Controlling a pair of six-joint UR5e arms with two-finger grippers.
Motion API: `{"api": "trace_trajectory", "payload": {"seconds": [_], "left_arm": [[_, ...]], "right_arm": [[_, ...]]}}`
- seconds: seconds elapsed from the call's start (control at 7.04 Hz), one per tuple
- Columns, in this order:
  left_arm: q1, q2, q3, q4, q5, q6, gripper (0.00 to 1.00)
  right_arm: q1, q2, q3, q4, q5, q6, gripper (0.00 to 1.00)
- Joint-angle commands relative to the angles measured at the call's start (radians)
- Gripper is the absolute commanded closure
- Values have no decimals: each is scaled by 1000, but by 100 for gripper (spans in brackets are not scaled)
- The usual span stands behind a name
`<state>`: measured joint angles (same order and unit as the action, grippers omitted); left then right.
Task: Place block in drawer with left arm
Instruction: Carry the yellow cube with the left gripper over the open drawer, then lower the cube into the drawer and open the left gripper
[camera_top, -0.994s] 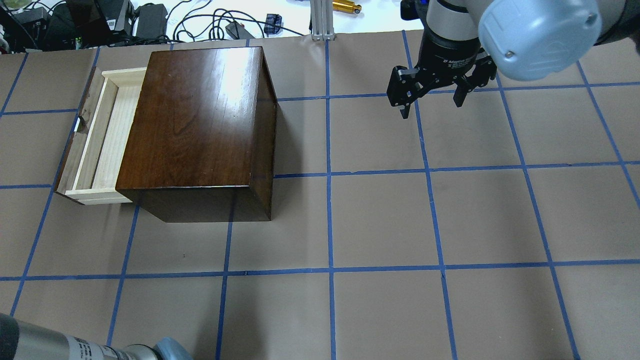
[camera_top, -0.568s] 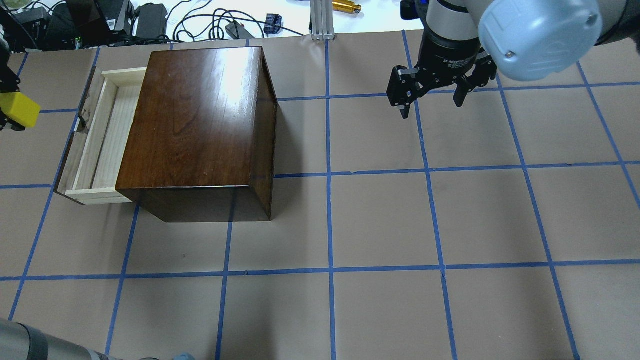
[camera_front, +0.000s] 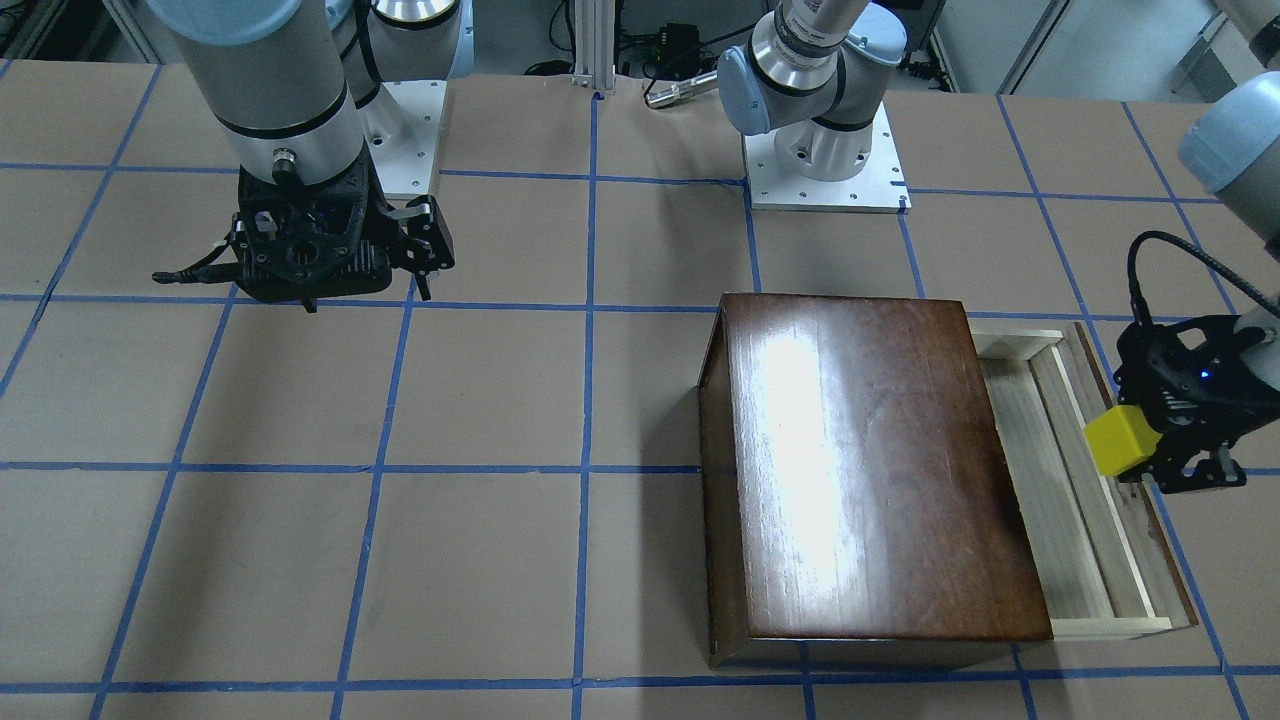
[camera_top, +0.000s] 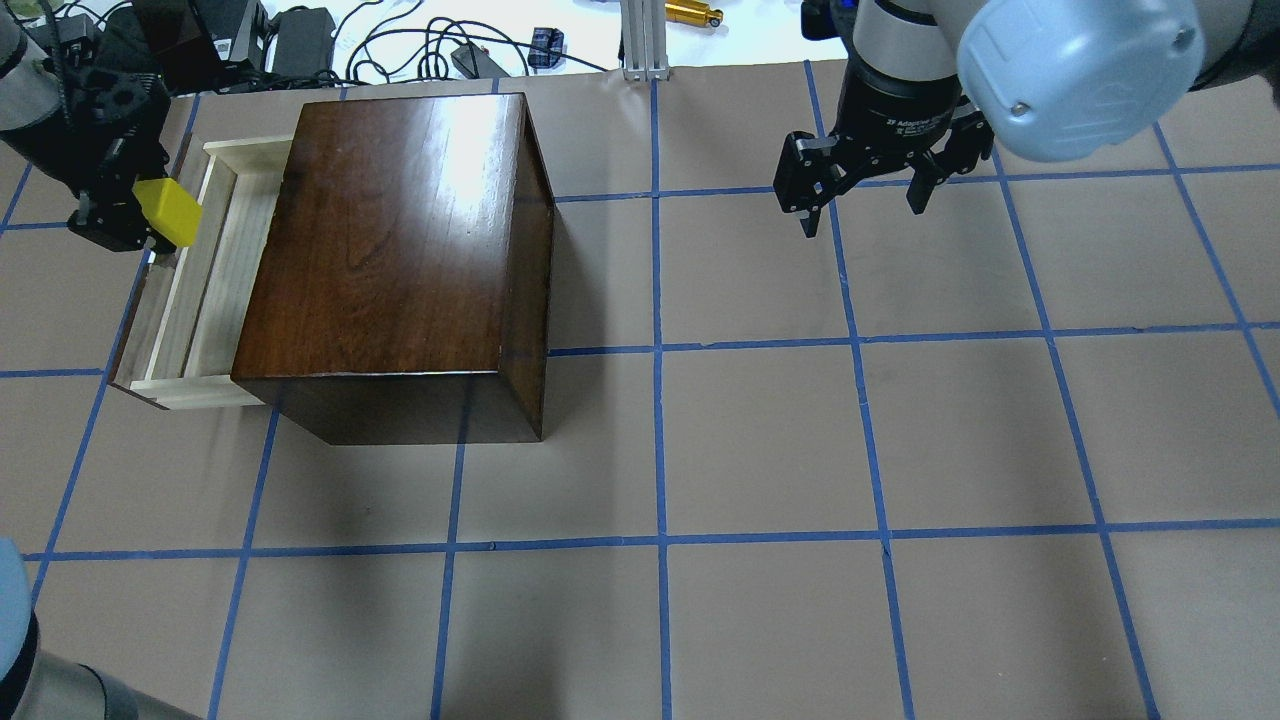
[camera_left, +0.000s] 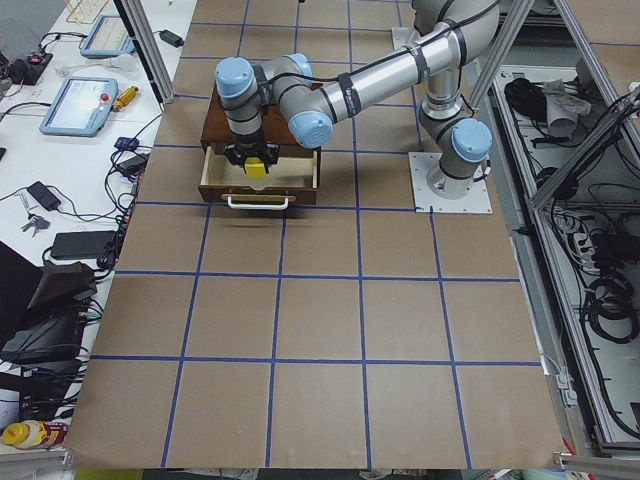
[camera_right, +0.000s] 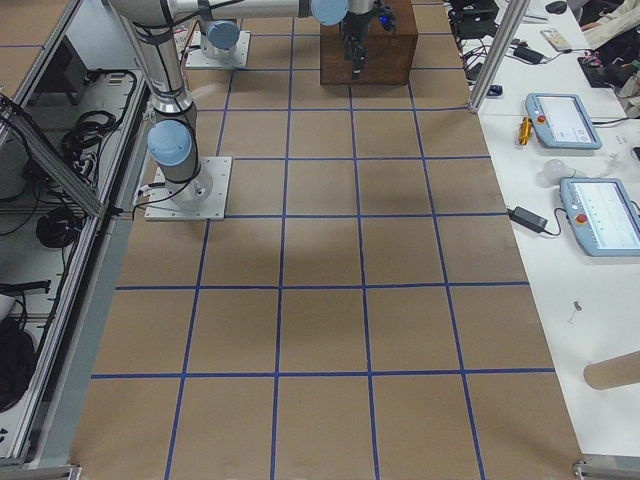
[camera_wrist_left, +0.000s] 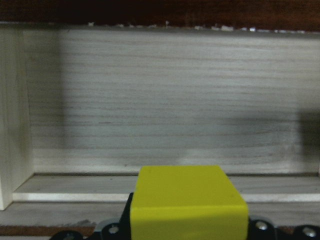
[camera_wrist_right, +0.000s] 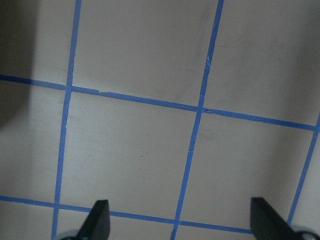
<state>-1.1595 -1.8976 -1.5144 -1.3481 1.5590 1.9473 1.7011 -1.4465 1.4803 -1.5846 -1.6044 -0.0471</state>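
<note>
The yellow block (camera_top: 172, 212) is held in my left gripper (camera_top: 140, 218), which is shut on it. It hangs over the far end of the open drawer (camera_top: 225, 265), above its dark front panel and front rim. The drawer sticks out of the dark brown box (camera_top: 400, 250). In the front-facing view the block (camera_front: 1122, 440) sits over the drawer's outer rail (camera_front: 1075, 440). The left wrist view shows the block (camera_wrist_left: 187, 200) low in frame with the bare drawer floor (camera_wrist_left: 170, 110) beyond it. My right gripper (camera_top: 865, 205) is open and empty, far to the right.
The table is brown paper with a blue tape grid (camera_top: 660, 350). Cables and power bricks (camera_top: 300, 40) lie beyond the far edge. The right wrist view shows only bare table between the open fingers (camera_wrist_right: 100, 220).
My left gripper has come in from the left edge with the block and moved right, to above the drawer's front rim. The right arm has not moved.
</note>
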Motion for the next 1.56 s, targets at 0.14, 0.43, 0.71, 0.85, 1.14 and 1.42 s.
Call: {"api": "trace_trajectory", "payload": {"seconds": [0.14,0.43,0.71,0.85,1.14,1.42], "left_arm": [[-31,-1,-148,173,4,-30,100],[-31,0,-156,179,-5,-41,38],[-31,40,-147,159,-1,-65,4],[-31,96,-133,62,-4,-65,4],[-32,199,-110,-87,-4,-71,2],[-42,286,-118,-172,-2,-236,2]], "right_arm": [[0,0,0,0,0,1,0],[0,0,0,0,0,1,0],[0,0,0,0,0,0,0],[0,0,0,0,0,1,0],[0,0,0,0,0,1,0],[0,0,0,0,0,1,0]]}}
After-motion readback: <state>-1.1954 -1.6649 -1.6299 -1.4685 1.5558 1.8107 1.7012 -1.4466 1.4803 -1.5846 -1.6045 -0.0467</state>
